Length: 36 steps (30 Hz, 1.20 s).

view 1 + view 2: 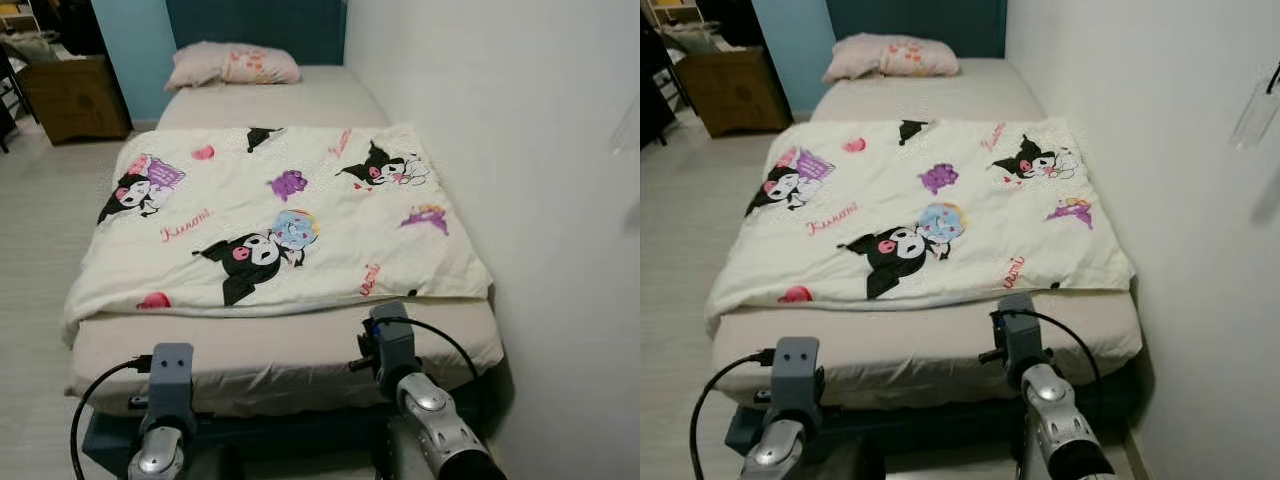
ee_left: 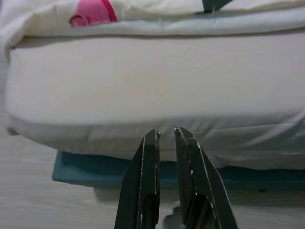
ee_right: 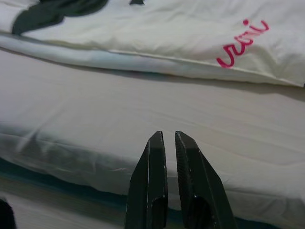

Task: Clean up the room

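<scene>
Scene: we stand at the foot of a single bed with a beige fitted sheet [image 1: 280, 355], its long side at 3 o'clock set against a white wall [image 1: 520, 150].
Task's thing: the cream cartoon-print duvet [image 1: 280, 220] lies spread flat over the middle of the bed, from about 9 to 3 o'clock before us; its near hem stops short of the foot, so a bare strip of sheet shows at 6 o'clock.
Pillow: a pink printed pillow [image 1: 232, 64] sits at 12 o'clock against the dark teal headboard [image 1: 255, 25], where a head would rest.
Left gripper [image 2: 166, 136]: held low before the mattress foot, at about 7 o'clock; its fingers are narrow, almost together, and grip nothing.
Right gripper [image 3: 166, 135]: a little higher, over the bare sheet near 5 o'clock, pointing to the duvet hem; fingers also nearly together and empty.
Why so: we judge both arms are held apart and forward to be ready for the hem, one for each side.
Other: a brown wooden cabinet [image 1: 75, 95] stands on the floor at 10 o'clock, well apart from the bed.
Progress: we judge the bed is mostly made already.
</scene>
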Motion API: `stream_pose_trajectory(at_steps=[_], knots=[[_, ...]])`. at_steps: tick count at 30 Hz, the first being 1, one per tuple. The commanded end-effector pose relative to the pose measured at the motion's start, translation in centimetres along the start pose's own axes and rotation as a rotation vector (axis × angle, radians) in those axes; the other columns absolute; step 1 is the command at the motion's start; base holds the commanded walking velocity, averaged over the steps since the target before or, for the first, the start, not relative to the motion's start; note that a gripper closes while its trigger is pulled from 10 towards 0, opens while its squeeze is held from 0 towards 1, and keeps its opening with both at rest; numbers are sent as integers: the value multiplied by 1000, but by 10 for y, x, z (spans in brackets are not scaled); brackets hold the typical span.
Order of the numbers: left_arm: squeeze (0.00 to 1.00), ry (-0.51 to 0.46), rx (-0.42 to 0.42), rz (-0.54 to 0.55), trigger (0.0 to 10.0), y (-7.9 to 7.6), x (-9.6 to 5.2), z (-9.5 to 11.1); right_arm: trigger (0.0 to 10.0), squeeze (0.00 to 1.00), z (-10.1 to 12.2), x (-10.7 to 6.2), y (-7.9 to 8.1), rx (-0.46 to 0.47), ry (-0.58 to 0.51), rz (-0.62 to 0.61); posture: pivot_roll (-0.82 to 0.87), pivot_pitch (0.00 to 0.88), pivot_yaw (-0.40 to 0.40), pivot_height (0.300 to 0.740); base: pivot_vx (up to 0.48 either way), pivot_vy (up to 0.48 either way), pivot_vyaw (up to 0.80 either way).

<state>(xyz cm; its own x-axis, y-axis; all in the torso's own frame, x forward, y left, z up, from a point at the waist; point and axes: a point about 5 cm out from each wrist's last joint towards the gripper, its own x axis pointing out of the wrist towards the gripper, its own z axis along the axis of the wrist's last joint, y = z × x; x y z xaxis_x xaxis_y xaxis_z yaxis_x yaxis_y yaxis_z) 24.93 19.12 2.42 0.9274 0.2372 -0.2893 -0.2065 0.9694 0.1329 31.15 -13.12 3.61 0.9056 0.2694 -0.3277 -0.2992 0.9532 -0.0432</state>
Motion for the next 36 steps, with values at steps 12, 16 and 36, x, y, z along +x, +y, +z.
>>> stream_pose_trajectory(at_steps=[12,16,36], knots=[[0,13,13,41,10000,10,0,-4,10000,0,8,6,1,4,-6,17,-26,125,-18,460,0,0,0],[0,5,30,37,10000,14,5,0,10000,0,16,11,1,-13,-18,26,-26,135,-21,456,0,0,0],[39,-139,768,-95,10000,48,54,54,10000,1000,72,36,-5,-317,-5,99,-4,285,-49,456,0,0,0]])
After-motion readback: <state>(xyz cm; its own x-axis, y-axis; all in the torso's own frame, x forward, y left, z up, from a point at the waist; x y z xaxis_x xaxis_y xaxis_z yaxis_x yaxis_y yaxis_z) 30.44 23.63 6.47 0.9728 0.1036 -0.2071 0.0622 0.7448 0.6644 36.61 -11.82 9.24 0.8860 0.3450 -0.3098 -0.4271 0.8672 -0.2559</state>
